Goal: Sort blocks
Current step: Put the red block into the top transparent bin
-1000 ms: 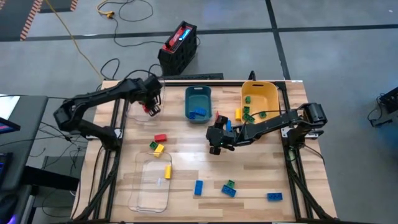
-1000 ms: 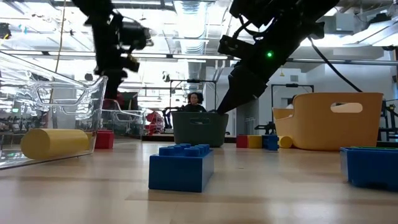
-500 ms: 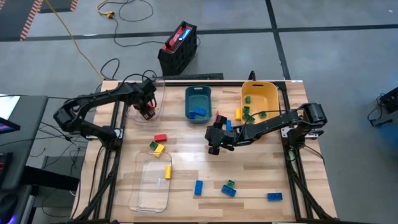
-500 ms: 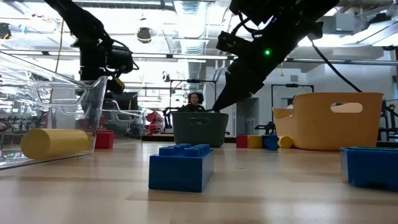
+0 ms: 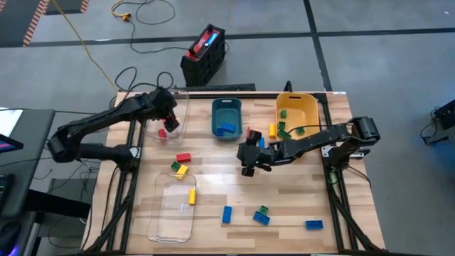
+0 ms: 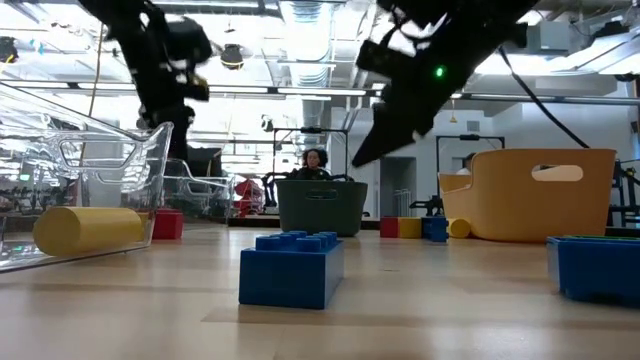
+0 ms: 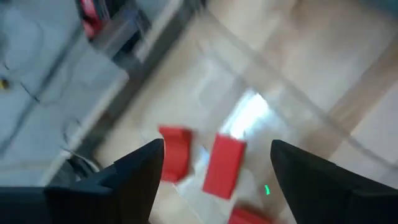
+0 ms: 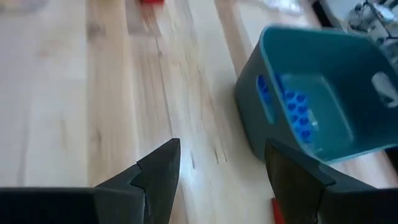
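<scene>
The left tool (image 5: 168,118) is positioned over a clear plastic tray (image 5: 176,99) at the far left corner of the wooden worktop (image 5: 213,185). Its fingers (image 7: 134,171) stand apart with nothing between them. Below them, the left wrist view shows three small red plastic blocks (image 7: 224,165) lying inside the tray.

The right tool (image 5: 247,158) hangs above the middle of the worktop, near the teal plastic bin (image 5: 227,117). Its fingers (image 8: 158,171) are spread and hold nothing. The right wrist view shows a blue studded block (image 8: 297,115) lying inside the teal bin.

The yellow plastic bin (image 5: 296,114) stands at the far right of the worktop, to the right of the teal bin, and holds green blocks (image 5: 282,128).

Loose blocks remain on the worktop:
- A red block (image 5: 183,158) and a yellow block (image 5: 179,169) lie left of centre.
- A yellow block (image 5: 191,196) rests in a second clear plastic tray (image 5: 173,210) at the near left.
- A blue block (image 5: 227,214), a green-and-blue pair (image 5: 261,215) and another blue block (image 5: 313,225) lie along the near edge.
- Small red, yellow and blue blocks (image 5: 271,131) sit between the two bins.

In the low view, a person (image 6: 314,160) appears in the room behind the teal bin.
</scene>
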Tool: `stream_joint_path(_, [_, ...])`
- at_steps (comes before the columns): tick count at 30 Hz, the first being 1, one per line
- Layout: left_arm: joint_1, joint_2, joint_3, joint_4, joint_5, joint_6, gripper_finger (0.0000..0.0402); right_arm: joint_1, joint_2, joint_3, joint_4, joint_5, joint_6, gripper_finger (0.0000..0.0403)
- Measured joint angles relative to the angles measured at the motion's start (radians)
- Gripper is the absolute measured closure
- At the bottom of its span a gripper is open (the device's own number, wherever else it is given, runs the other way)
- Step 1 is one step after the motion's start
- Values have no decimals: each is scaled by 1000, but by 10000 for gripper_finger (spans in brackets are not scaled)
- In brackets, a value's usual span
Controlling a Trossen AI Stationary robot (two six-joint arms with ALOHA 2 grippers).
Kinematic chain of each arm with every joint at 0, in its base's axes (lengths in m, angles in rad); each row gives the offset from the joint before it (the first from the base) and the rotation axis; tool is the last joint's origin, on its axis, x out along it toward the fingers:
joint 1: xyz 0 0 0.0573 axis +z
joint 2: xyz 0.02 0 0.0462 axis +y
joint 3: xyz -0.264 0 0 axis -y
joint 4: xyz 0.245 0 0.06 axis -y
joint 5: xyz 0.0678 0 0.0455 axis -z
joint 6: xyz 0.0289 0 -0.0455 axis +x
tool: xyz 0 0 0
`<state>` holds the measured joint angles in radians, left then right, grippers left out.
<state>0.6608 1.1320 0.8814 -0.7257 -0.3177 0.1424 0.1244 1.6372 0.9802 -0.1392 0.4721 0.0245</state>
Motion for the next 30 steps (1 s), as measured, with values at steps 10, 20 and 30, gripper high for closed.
stream_joint_path(10, [-329,-112,0,298,3,-77,123,-72,-117,2,-150,-17,9,159])
stream_joint_path(20, [-523,-109,0,518,5,-76,123,-345,-43,37,-271,-224,74,157])
stream_joint_path(30, [-569,-109,-53,603,2,-32,123,-455,168,263,-465,-239,208,157])
